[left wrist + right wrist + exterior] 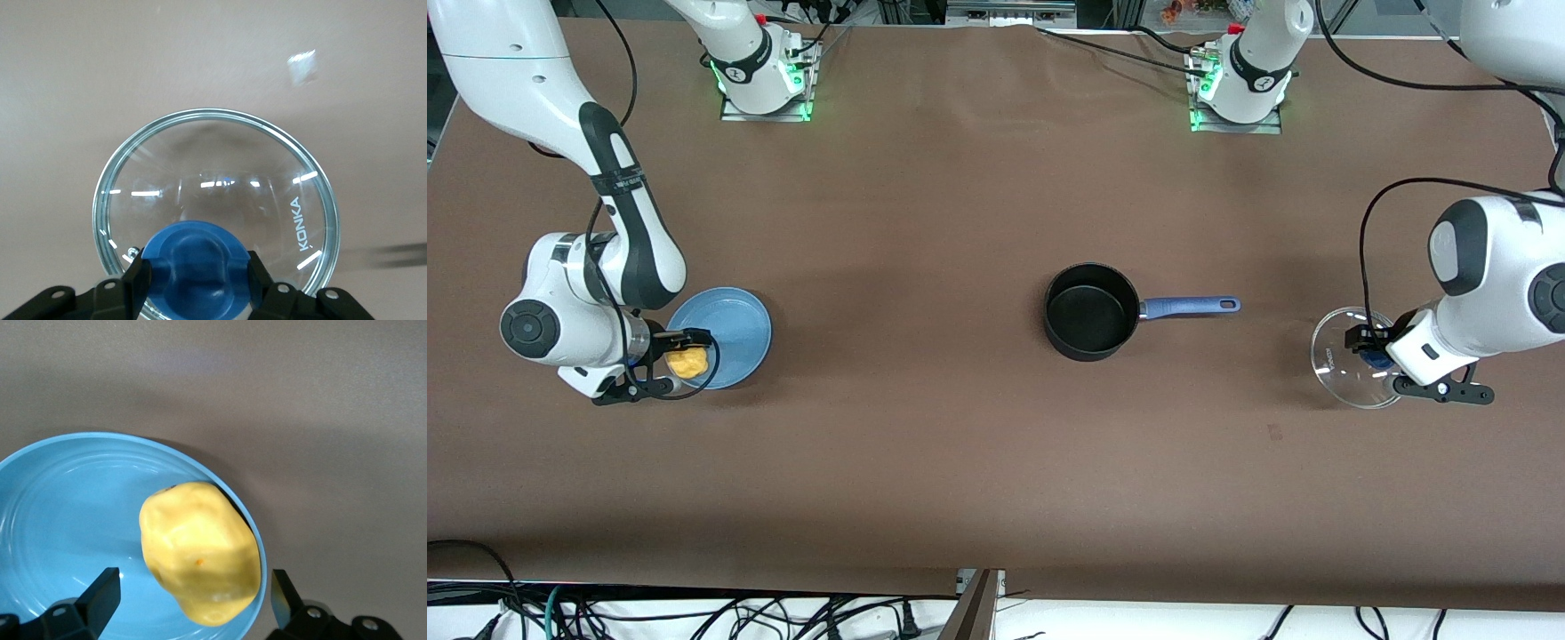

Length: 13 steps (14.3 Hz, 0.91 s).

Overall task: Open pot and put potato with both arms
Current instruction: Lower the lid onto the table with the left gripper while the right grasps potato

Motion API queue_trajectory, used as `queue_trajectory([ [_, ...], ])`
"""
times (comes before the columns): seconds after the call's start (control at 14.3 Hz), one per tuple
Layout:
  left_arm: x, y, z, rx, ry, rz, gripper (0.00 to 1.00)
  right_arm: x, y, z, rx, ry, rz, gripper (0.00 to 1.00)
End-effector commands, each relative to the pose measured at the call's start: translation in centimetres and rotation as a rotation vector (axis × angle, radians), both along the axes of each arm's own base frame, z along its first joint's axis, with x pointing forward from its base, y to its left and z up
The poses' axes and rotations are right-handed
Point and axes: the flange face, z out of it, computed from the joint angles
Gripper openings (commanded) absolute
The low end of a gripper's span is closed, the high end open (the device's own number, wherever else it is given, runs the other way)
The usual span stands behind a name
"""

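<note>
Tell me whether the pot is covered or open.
Open and empty. The pot shows its bare black inside, and the left gripper grips the blue knob of its glass lid at the left arm's end of the table.

**Both arms out at the table ends**

Left arm (1494,276) bent low, wrist tipped down, left gripper (1372,348) at the left arm's end of the table, fingers (137,283) clamped on something. Right arm (614,222) folded down likewise, right gripper (685,356) at the opposite end, fingers (100,593) parted.
</note>
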Motion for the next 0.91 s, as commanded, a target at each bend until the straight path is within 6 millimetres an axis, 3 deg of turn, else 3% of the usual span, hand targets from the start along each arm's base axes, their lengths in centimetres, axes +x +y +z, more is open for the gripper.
queue_trajectory([
  [0.0,0.0,2.3,-3.5,-0.012,-0.001,0.019,0.56,-2.2,0.0,-1.1,0.008,-0.026,0.020,1.00],
  [0.07,-0.1,3.2,-4.3,-0.012,0.001,0.031,0.56,-2.4,0.0,-1.3,0.009,-0.030,0.019,0.98],
  [0.21,0.0,3.4,-6.0,-0.010,-0.004,0.031,0.57,-2.4,-0.2,-1.1,0.008,-0.027,0.016,0.85],
  [0.42,-0.3,4.4,-8.8,-0.026,0.007,0.061,0.58,-2.2,-0.6,-0.6,0.006,-0.033,0.003,0.49],
  [0.56,-0.5,4.9,-9.6,-0.033,0.017,0.077,0.74,-1.7,-0.7,0.4,0.004,-0.051,0.001,0.31],
  [0.7,-0.4,4.9,-9.0,-0.039,0.011,0.094,1.00,-0.8,-0.4,1.9,0.003,-0.038,-0.001,0.30],
  [0.84,0.0,4.5,-6.3,-0.041,0.003,0.101,1.00,0.0,0.8,4.2,0.027,0.002,-0.089,0.30],
])
